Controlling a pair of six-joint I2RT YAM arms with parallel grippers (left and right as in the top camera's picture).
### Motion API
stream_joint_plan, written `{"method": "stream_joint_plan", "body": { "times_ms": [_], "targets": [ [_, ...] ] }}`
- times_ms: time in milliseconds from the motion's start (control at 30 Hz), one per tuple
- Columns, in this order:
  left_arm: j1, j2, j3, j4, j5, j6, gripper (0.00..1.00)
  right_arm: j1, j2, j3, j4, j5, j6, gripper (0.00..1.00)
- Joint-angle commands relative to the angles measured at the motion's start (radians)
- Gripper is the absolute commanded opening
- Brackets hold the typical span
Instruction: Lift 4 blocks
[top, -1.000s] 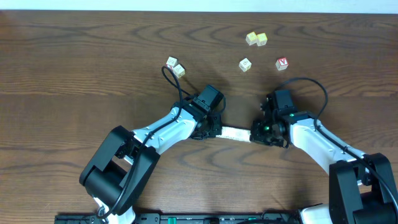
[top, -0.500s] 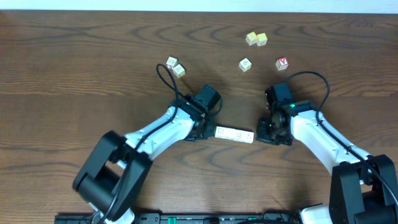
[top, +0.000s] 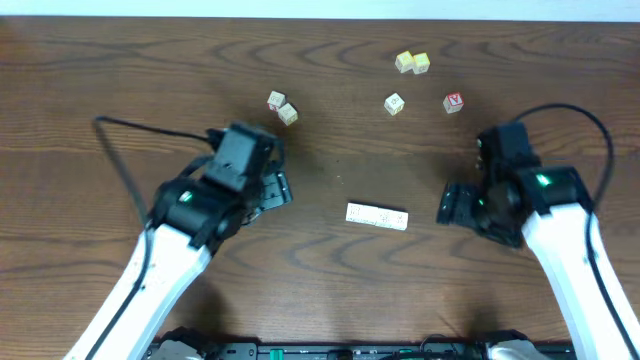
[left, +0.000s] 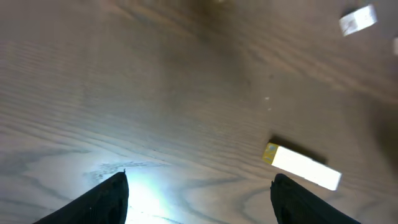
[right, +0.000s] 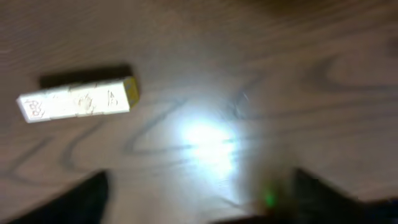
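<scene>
The blocks (top: 377, 215) are several whitish cubes lying end to end in a short row on the table's middle, with nothing touching them. In the left wrist view the blocks (left: 303, 167) lie to the right, ahead of the fingers. The right wrist view shows the blocks (right: 74, 101) at the upper left, blurred. My left gripper (top: 278, 188) stands open well to the left of the row, with only bare wood between its fingers (left: 106, 199). My right gripper (top: 447, 205) is open too, a little way off the row's right end.
Loose cubes lie at the back: a red-letter cube (top: 454, 102), two yellowish ones (top: 412, 63), a pale one (top: 394, 103) and a pair (top: 282, 107) at the back left. A black cable (top: 140, 128) loops left of my left arm.
Both grippers have opened and drawn away from the row's ends, the left arm far to the left, the right arm to the right. The row lies on the table.
</scene>
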Motion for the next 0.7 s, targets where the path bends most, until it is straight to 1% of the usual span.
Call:
{"method": "stream_joint_plan", "body": {
  "times_ms": [0,133,300,567,667],
  "targets": [
    [0.008,-0.041,0.012,-0.002,-0.018,0.005,0.74,0.033,-0.080,0.000,-0.035,-0.019,0.011,0.99],
    [0.008,-0.052,0.012,-0.002,-0.018,0.005,0.75,0.063,-0.123,-0.004,-0.068,-0.069,0.076,0.99],
    [0.008,-0.048,0.011,-0.002,-0.018,0.005,0.75,0.066,-0.121,-0.004,-0.066,-0.137,0.195,0.99],
    [0.008,-0.048,0.011,-0.002,-0.018,0.005,0.75,0.066,-0.121,-0.004,-0.075,-0.135,0.190,0.99],
    [0.008,-0.048,0.011,-0.002,-0.018,0.005,0.75,0.066,-0.121,-0.004,-0.073,-0.078,0.158,0.99]
  ]
}}
